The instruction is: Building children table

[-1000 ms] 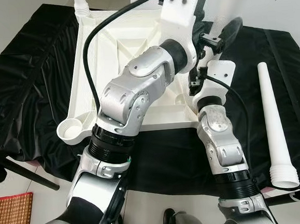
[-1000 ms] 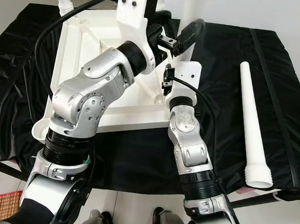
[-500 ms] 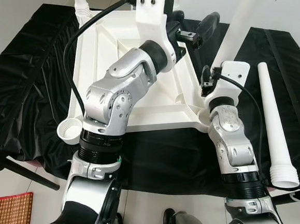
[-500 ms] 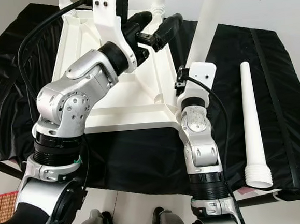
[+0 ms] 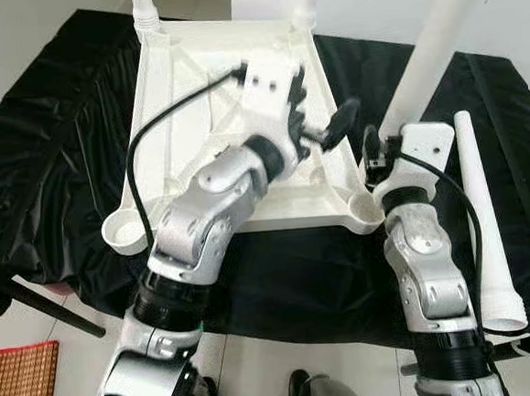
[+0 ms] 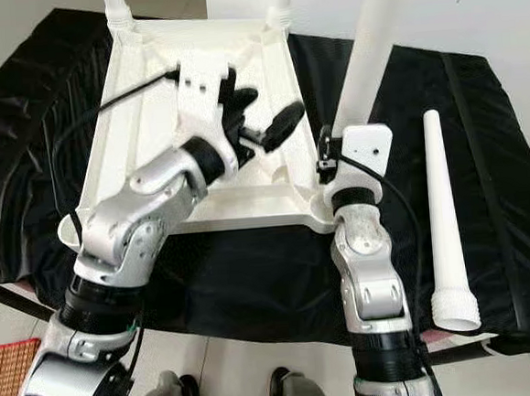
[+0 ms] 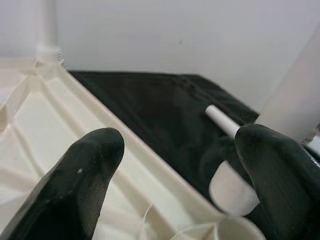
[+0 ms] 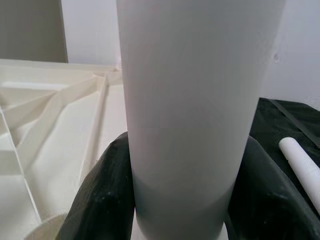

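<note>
Both arms are built of rounded, brushed-silver segments joined by ribbed black collars, each ending in a boxy white wrist housing. The left gripper (image 5: 331, 129) has two long, matte-black, blunt-tipped fingers (image 7: 82, 175), and a black cable loops from its housing, which carries small dark screw holes. The right arm (image 6: 367, 272) carries a thinner black cable.

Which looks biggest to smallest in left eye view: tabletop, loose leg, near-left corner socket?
1. Upturned tabletop, largest by far.
2. Loose leg lying on the black cloth.
3. Near-left corner socket, smallest.
The held leg runs out of frame, unranked.
</note>
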